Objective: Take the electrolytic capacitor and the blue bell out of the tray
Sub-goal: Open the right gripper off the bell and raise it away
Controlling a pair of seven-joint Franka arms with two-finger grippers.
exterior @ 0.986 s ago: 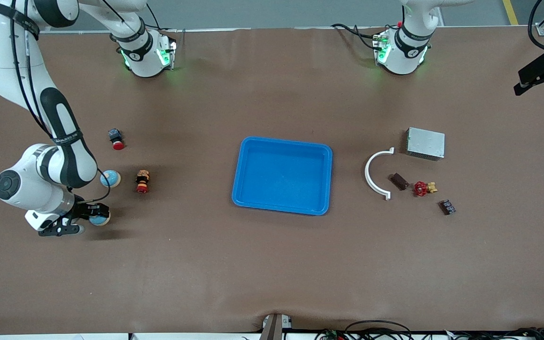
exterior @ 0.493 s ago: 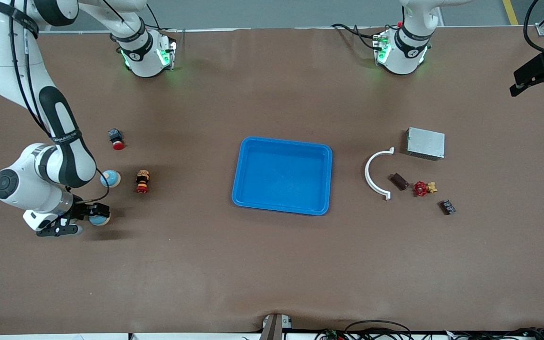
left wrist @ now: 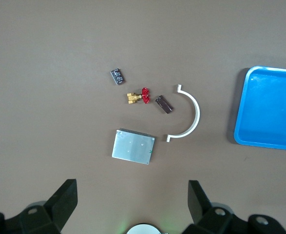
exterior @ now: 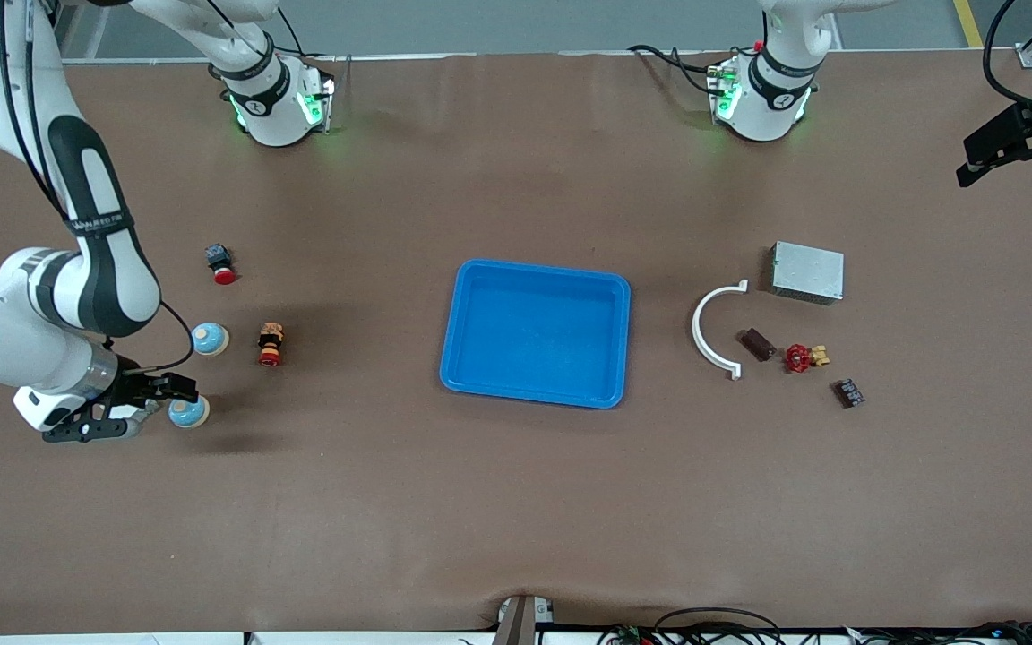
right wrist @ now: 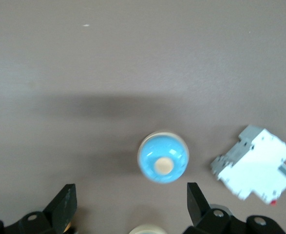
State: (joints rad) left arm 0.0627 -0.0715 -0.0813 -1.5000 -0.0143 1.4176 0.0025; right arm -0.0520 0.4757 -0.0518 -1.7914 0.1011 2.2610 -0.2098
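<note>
Sitting empty in the front view, the tray (exterior: 536, 333) is resting at mid-counter with nothing inside its rim. Toward the right arm's end of the counter from the tray, two blue bells are standing on the bare counter (exterior: 516, 502): one bell (exterior: 210, 339) level with the tray and a second bell (exterior: 187, 412) nearer the camera than the first. The right gripper (exterior: 150, 397) is hovering just beside that second bell with its fingers spread wide and gripping nothing. A red-and-black part (exterior: 270, 344) and a small red-capped part (exterior: 221, 262) are lying between the bells and the tray; which of them is the electrolytic capacitor I cannot tell. The left gripper (exterior: 1022, 152) is waiting high, toward the left arm's end from the tray, with its fingers spread wide.

In the left wrist view, the left gripper (left wrist: 132, 201) is showing wide and empty above a grey metal box (left wrist: 133, 146), a white curved bracket (left wrist: 185, 113), a red-handled valve (left wrist: 140, 96) and two small dark parts, all lying well apart from the tray (left wrist: 269, 108).

In the right wrist view, the right gripper (right wrist: 128, 204) is standing wide over a blue bell (right wrist: 162, 157), not touching it, with a white breaker module (right wrist: 255, 163) near it.

Judgement: with the tray empty, removal appears complete; only retreat of the right arm seems left.
</note>
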